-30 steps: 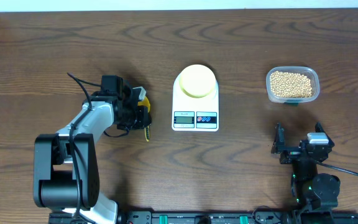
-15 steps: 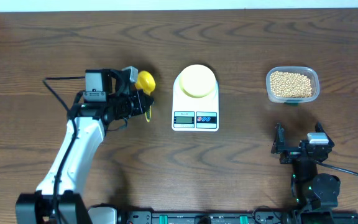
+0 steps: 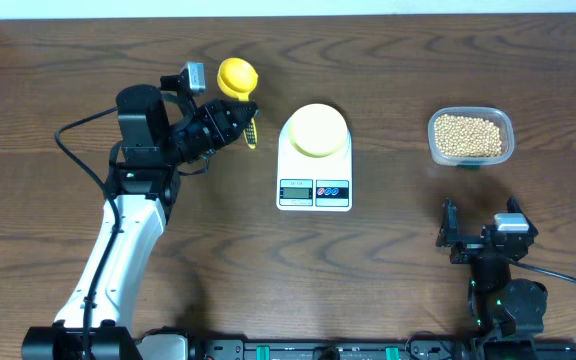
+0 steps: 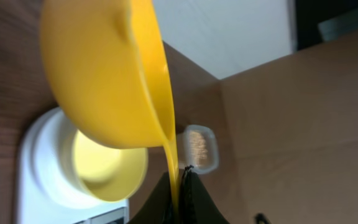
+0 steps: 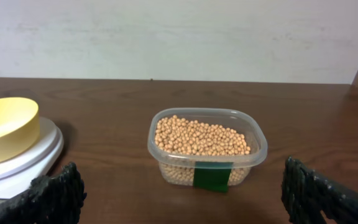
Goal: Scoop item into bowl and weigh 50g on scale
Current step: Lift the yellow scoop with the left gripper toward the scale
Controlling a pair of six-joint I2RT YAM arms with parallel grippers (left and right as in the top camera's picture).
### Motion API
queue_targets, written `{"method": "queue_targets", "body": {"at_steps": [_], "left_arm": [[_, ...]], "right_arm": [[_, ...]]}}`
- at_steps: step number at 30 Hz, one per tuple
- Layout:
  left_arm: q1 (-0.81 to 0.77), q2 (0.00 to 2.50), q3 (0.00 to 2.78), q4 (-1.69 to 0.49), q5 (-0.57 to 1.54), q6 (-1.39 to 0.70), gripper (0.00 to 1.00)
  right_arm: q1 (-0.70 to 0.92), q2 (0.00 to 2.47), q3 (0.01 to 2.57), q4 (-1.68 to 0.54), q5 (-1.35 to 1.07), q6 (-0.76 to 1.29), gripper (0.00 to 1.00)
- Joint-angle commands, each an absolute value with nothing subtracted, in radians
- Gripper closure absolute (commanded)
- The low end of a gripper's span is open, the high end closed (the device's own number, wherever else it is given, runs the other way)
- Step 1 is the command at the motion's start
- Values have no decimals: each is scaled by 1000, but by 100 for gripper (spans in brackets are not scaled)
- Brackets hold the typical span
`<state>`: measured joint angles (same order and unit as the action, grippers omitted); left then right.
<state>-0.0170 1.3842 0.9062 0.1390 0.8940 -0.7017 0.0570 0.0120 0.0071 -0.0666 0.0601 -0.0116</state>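
Observation:
My left gripper (image 3: 236, 118) is shut on the handle of a yellow scoop (image 3: 236, 76), held in the air left of the scale; the scoop cup (image 4: 104, 68) fills the left wrist view and its handle runs between my fingers (image 4: 180, 186). The pale yellow bowl (image 3: 316, 130) sits empty on the white scale (image 3: 314, 185); both also show in the left wrist view (image 4: 107, 168) and the right wrist view (image 5: 5, 127). The tan beans (image 3: 468, 135) fill a clear tub (image 5: 207, 146) at the right. My right gripper (image 3: 480, 235) is open and empty, resting near the table's front, its fingers (image 5: 185, 193) wide apart before the tub.
The tub has a green tape patch (image 5: 212, 175) on its near side. A cardboard wall (image 4: 303, 124) shows in the left wrist view. The left arm's body (image 3: 118, 250) stretches over the left of the wooden table (image 3: 388, 270).
My left arm has lifted the yellow scoop off the table and swung it up and toward the back, extending outward. The right arm has not moved.

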Motion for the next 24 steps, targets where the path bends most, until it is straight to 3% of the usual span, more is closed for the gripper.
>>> {"method": "queue_targets", "body": {"at_steps": [1, 4, 8, 13, 19, 24], "left_arm": [[-19, 1372, 912, 171, 954, -785, 93], [-19, 1372, 912, 198, 954, -785, 93], [-20, 1372, 912, 239, 954, -817, 93], [-20, 1373, 912, 276, 950, -825, 93], [-44, 1373, 912, 325, 949, -825, 93], [-98, 1373, 912, 373, 892, -849, 93]], "right_arm": [[65, 7, 6, -70, 61, -17, 1], [65, 7, 6, -45, 52, -6, 1], [65, 7, 6, -49, -180, 196, 1], [65, 7, 6, 184, -273, 323, 1], [65, 12, 18, 455, -272, 313, 1], [65, 99, 154, 432, -270, 251, 1]]}}
